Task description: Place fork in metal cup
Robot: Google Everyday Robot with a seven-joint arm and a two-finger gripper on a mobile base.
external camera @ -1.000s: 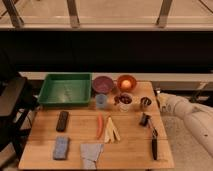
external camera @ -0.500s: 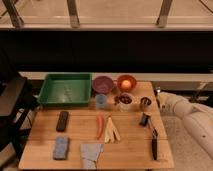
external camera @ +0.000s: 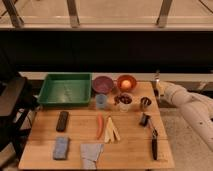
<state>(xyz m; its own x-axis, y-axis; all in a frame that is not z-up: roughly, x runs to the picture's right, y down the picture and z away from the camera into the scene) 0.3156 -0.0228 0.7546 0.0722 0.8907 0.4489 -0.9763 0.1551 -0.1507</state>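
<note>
While the gripper [external camera: 158, 88] hangs beside the metal cup [external camera: 145, 103], the fork [external camera: 156, 76] seemingly upright at it, I cannot tell its grasp; insertion not yet done

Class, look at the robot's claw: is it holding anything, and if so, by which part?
The claw, at the far right corner of the table, seems to hold the fork by its lower end; the rest sticks up.

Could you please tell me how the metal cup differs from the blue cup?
The metal cup is shiny grey, dark inside; the blue cup is pale. The metal cup stands near the table's right edge, with the tool in front of it; the blue cup stands beside the green tray. Both are upright, similar in size.
</note>
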